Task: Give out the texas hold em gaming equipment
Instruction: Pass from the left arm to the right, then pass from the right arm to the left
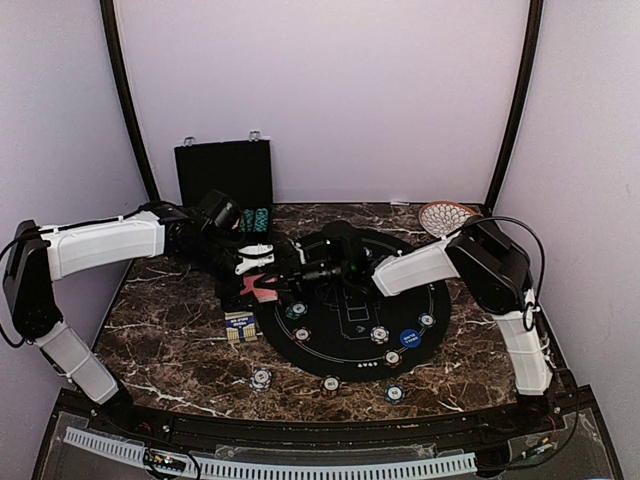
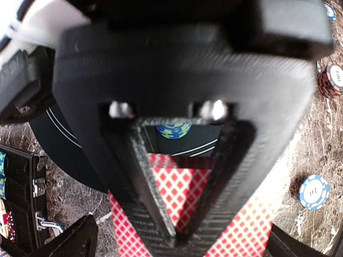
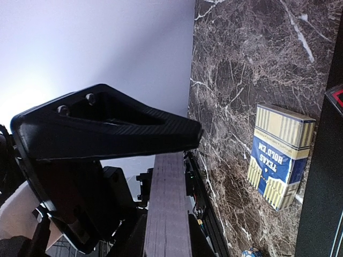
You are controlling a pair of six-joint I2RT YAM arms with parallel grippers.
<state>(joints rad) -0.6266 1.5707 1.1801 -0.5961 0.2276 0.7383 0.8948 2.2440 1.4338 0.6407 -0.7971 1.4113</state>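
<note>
Just past the white slotted rail (image 1: 300, 468) at the near edge, three small striped-edge poker chips (image 1: 261, 378) lie on the brown marble table (image 1: 170, 340). They are spaced around the near rim of the round black felt mat (image 1: 350, 345), likely one per seat. More chips and a blue round button disc (image 1: 409, 338) sit on the mat itself.

The deck of red diamond-backed playing cards (image 2: 252, 230) is at the mat's left edge, clamped in the right gripper (image 1: 292, 275), whose arm reaches low and leftward across the mat. The left gripper (image 1: 255, 262) comes in from the left with its forearm level. Its fingertips (image 2: 75, 238) are spread wide on either side of the deck, seemingly ready to strip off a card. The blue-and-yellow cardboard card box (image 3: 278, 155) lies just to the near side of the two grippers.
</note>
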